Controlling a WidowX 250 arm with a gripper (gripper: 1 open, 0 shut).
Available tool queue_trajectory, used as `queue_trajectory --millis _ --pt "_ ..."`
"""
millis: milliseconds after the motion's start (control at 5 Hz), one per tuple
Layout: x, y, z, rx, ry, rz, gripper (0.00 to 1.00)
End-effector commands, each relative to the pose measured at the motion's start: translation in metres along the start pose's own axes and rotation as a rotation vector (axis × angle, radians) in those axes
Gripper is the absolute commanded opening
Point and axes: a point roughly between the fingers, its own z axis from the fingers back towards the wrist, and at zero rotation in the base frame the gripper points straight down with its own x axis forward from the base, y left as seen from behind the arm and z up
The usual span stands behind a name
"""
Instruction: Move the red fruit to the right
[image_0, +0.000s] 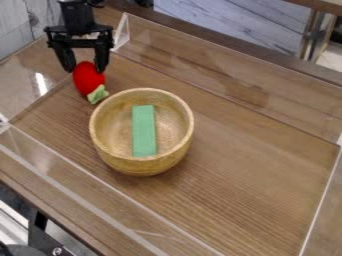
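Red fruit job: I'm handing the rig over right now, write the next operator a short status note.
Hand: open, pointing down, fingers either side of the top of the red fruit; nothing gripped.
Red fruit: lying on the table at far left, just outside the wooden bowl, leafy end toward the bowl.
Green block: flat inside the bowl, not part of the job.
Done: approach.
Left: close on the fruit, lift, carry it right, release.
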Motion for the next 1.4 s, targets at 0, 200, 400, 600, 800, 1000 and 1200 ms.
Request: queue_trajectory --millis 0,200,400,600,800,1000,1200 --pt "0.007 0.004 0.02 0.004 -0.059 0.025 1.0" --pt "0.007 0.005 0.021 -0.004 -0.057 0.034 1.0" --pt "0.007 0.006 0.021 -0.003 -0.057 0.036 0.0" --pt "0.005 0.001 0.041 -0.027 -0.069 0.036 0.0" --pt "0.003 -0.003 0.068 -0.057 -0.087 0.037 0.0" --pt "-0.001 -0.011 0.093 -0.091 -0.096 0.031 0.0" --pt "-0.014 -0.033 0.106 -0.113 -0.087 -0.016 0.0"
